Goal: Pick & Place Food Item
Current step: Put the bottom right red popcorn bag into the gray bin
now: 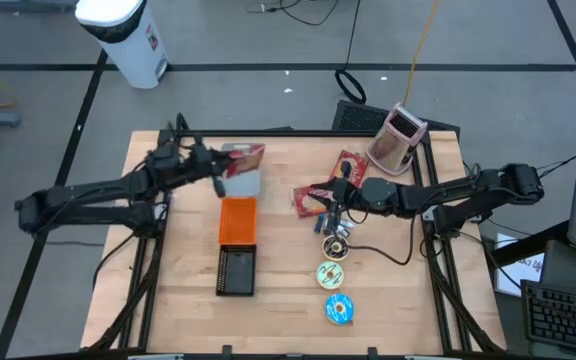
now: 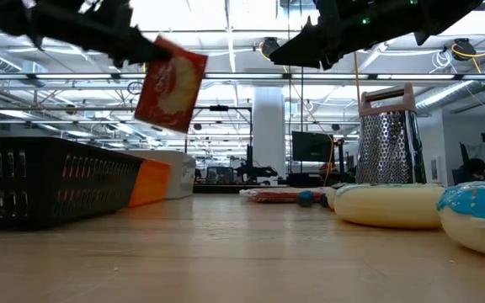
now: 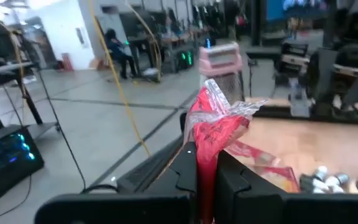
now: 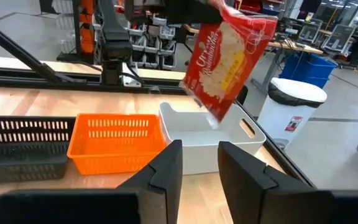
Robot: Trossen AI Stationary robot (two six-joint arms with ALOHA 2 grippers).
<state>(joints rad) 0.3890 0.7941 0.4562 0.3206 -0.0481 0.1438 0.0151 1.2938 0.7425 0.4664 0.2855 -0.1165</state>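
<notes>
My left gripper [image 1: 218, 166] is shut on a red food packet [image 1: 245, 158], which hangs in the air over a white bin [image 4: 197, 140] at the far end of a row of containers. The right wrist view shows the packet [image 4: 229, 59] above that bin. More red packets [image 1: 320, 195] lie flat on the table right of centre. My right gripper [image 1: 332, 203] is above them, open [image 4: 199, 168], with nothing between its fingers. My left gripper pinches the red packet's two flat faces [image 3: 206, 163] between its two fingers, close to one edge. The fingers come level from the table's left side. The packet [image 2: 171, 84] is lifted clear, tilted and hanging below the fingers, its crimped end [image 3: 219, 99] sticking out beyond them.
An orange basket [image 1: 237, 220] and a black basket [image 1: 236, 270] stand in line nearer than the white bin. Three donuts [image 1: 332, 275] lie in a row right of centre. A metal grater [image 1: 398, 138] stands at the far right. A cable [image 1: 388, 250] crosses the table.
</notes>
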